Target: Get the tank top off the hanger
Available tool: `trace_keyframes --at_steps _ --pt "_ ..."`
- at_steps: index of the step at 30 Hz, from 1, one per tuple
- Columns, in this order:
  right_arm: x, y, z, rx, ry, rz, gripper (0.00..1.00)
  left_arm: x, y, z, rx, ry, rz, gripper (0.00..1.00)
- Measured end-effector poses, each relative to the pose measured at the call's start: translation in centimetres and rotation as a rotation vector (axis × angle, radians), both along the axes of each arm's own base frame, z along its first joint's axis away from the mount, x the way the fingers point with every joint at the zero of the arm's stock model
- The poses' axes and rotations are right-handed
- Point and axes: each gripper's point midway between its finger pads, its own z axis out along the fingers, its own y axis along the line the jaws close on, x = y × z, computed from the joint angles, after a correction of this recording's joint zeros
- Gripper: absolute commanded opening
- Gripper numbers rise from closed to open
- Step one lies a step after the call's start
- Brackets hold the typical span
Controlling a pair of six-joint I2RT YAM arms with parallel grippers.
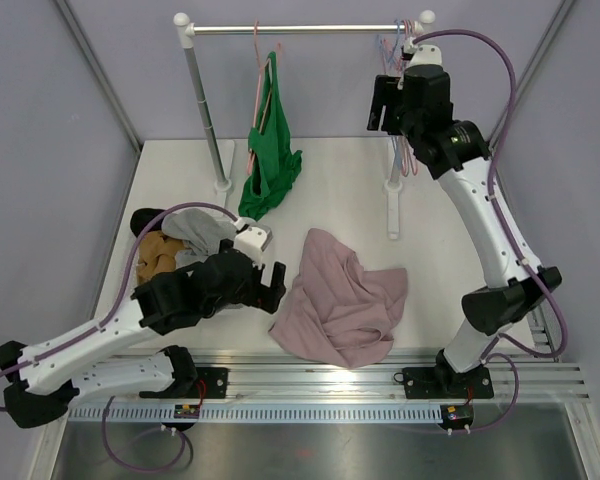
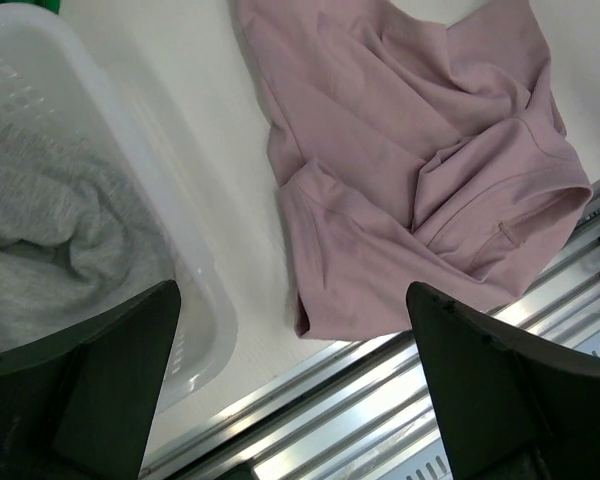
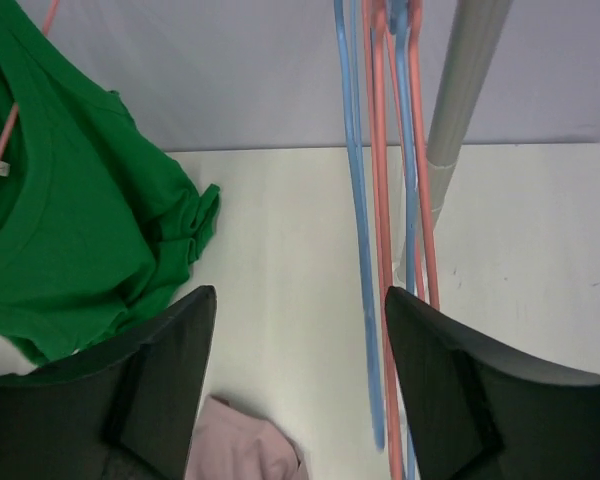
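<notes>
1. Your right hand [image 1: 385, 105] is up high, by the right end of the rail [image 1: 310, 29]. Its fingers are apart and hold nothing.
2. Your left hand [image 2: 292, 290] is well above the table [image 1: 350, 190]. It is spread wide and holds nothing too.
3. The green tank top [image 1: 270, 165] hangs on a pink hanger [image 1: 261, 75] near the middle of the rail. It hangs low, close to the table.
4. I think the next job is to go and get that top. Move the right hand left along the rail until it is beside the top.
5. Grab the cloth up at a strap, not the thin hanger. Slip one strap off its end of the hanger, then the other one.
6. Pull gently. A hard tug could swing the hanger or knock it off the rail.
7. Watch the empty hangers [image 3: 380, 200], blue and pink, just beside your right hand. The post [image 3: 460, 100] stands right behind them. A finger could catch on them as you move away.
8. A pink cloth [image 1: 345, 300] lies on the table between the two arms. A white basket [image 2: 130, 180] with grey clothes [image 2: 40, 220] sits just beside your left hand. Keep that hand up when you bring it over to help, so it drags nothing along.
</notes>
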Motion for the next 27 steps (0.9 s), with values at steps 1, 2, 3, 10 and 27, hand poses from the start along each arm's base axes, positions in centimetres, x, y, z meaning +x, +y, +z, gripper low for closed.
trace_keyframes --at_steps 1,2,3,10,27 --pt "-0.7 -0.2 0.7 0.008 -0.011 0.006 0.85 0.3 -0.6 -0.1 0.002 0.002 -0.001 0.99" --pt "-1.5 -0.3 1.4 0.02 -0.02 0.014 0.91 0.6 -1.1 -0.2 0.002 0.002 0.0 0.99" --pt "-2.5 -0.6 2.2 0.028 -0.033 0.021 0.98 0.9 -1.7 -0.4 0.005 0.004 -0.001 0.99" --pt "-12.6 -3.9 8.5 0.107 -0.185 0.08 0.99 2.9 -7.4 -3.5 0.05 0.05 -0.025 0.99" --pt "-26.4 -3.6 2.7 0.206 -0.173 0.401 0.99 2.9 -16.3 -17.7 0.292 0.222 -0.11 0.98"
